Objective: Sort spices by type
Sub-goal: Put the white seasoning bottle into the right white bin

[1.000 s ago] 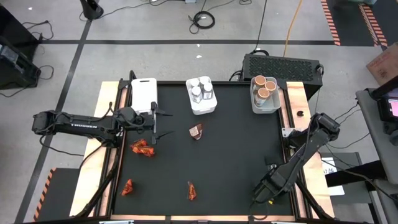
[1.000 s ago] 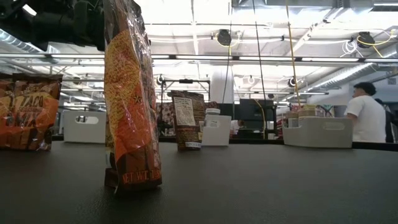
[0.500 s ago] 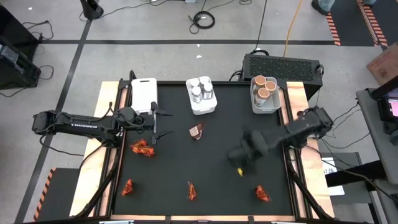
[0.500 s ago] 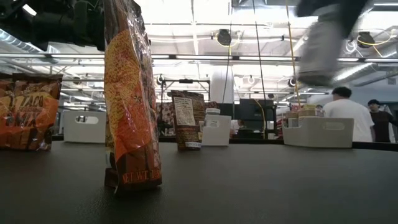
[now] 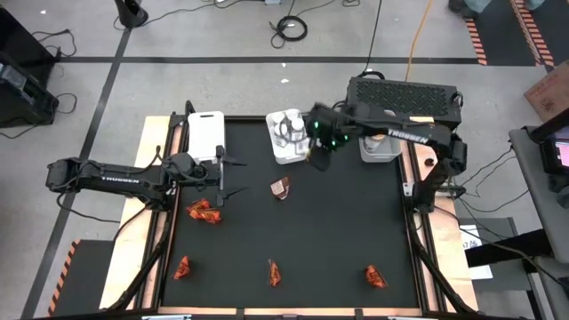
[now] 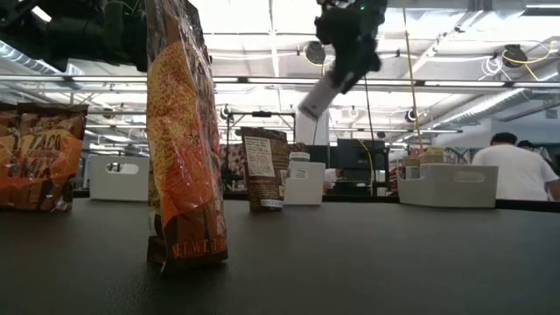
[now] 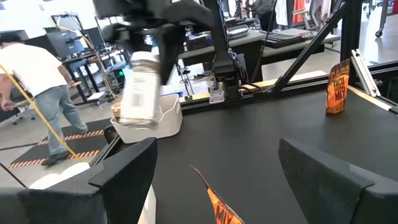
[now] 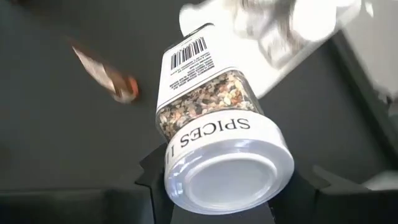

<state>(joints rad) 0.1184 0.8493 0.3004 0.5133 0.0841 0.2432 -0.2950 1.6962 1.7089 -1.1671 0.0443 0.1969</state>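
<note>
Placement is in hand: a jar [image 8: 208,106] gripped by the right gripper [image 5: 318,147] must be lowered into the middle bin [image 5: 286,156], upper centre; the left gripper [image 5: 222,178] is open.

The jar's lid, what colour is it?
White: the jar's lid shows best in the right wrist view.

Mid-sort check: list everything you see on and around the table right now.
Table: one, black.
Bins: three, white, along the far edge; left bin, middle bin, right bin.
Red-orange sachets: five; two near the left tool, three along the near edge.
Brown sachet: one, mid-table.
Jars in the middle bin: clear, white lids, count partly hidden.
Held jar: one, clear, white lid, beside the middle bin.
Tubs: tan-topped, right bin, count hidden.
Person: white shirt, beyond the table.
Left tool: open, empty.
Right tool: closed on the held jar.
</note>
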